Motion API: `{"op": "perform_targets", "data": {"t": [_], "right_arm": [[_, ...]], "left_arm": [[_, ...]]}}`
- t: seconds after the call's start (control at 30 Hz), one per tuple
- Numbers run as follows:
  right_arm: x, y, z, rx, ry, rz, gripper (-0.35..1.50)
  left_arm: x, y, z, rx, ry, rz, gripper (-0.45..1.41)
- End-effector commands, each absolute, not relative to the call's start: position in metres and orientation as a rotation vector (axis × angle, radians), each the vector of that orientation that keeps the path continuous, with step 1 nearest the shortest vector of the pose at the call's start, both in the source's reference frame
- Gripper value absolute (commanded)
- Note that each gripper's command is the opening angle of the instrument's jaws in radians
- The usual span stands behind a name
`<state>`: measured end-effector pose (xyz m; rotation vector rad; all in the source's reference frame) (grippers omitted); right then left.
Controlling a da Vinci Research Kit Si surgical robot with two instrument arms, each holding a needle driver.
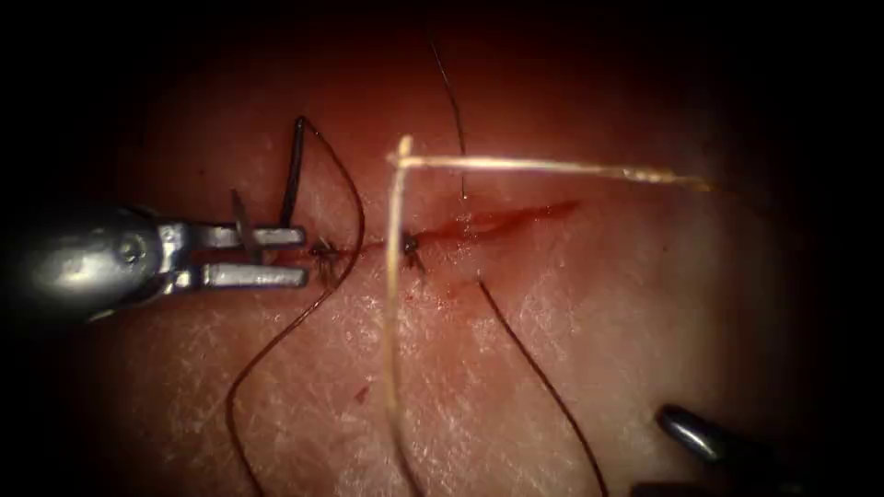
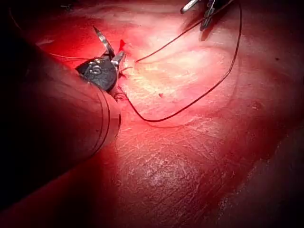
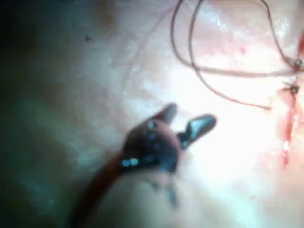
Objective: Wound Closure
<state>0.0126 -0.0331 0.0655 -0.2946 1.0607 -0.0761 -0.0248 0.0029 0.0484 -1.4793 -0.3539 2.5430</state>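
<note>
Both grippers open, empty: left gripper (image 1: 276, 255) beside cut (image 1: 497, 221), right gripper (image 3: 190, 124) well apart

In the endoscope view, light pools on the tissue (image 1: 516, 350) beyond the left tool (image 1: 305, 256), whose metal glints, and fades to black all round. Hard glare washes out the tissue beside the right tool (image 3: 190, 116) in its wrist view. The left shaft (image 2: 47, 118) lies in deep shadow behind its tips.
</note>
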Motion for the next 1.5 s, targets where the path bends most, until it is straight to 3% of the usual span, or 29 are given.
{"op": "perform_targets", "data": {"t": [0.03,0.33,0.63,0.7,0.73,0.77,0.8,1.5], "right_arm": [[0.0146,-0.0321,0.0669,-0.309,1.056,-0.068,1.34],[0.0198,-0.0299,0.0694,-0.375,1.078,-0.131,1.32],[0.0223,-0.0295,0.0695,-0.409,1.084,-0.197,1.20],[0.0225,-0.0295,0.0695,-0.414,1.087,-0.212,0.98],[0.0226,-0.0296,0.0695,-0.413,1.088,-0.213,0.70],[0.0225,-0.0296,0.0694,-0.403,1.075,-0.231,0.08],[0.0224,-0.0295,0.0693,-0.400,1.071,-0.246,-0.35],[0.0195,-0.0353,0.0668,-0.315,1.062,-0.318,-0.35]], "left_arm": [[-0.0254,0.0026,0.0492,-1.480,-0.354,2.542,-0.45],[-0.0253,0.0027,0.0493,-1.482,-0.355,2.543,-0.45],[-0.0253,0.0027,0.0493,-1.481,-0.354,2.543,-0.45],[-0.0253,0.0027,0.0493,-1.481,-0.354,2.543,-0.45],[-0.0253,0.0027,0.0493,-1.481,-0.354,2.543,-0.45],[-0.0253,0.0027,0.0493,-1.482,-0.354,2.543,-0.45],[-0.0253,0.0027,0.0493,-1.481,-0.354,2.543,-0.45],[-0.0254,0.0026,0.0494,-1.478,-0.360,2.548,-0.45]]}}
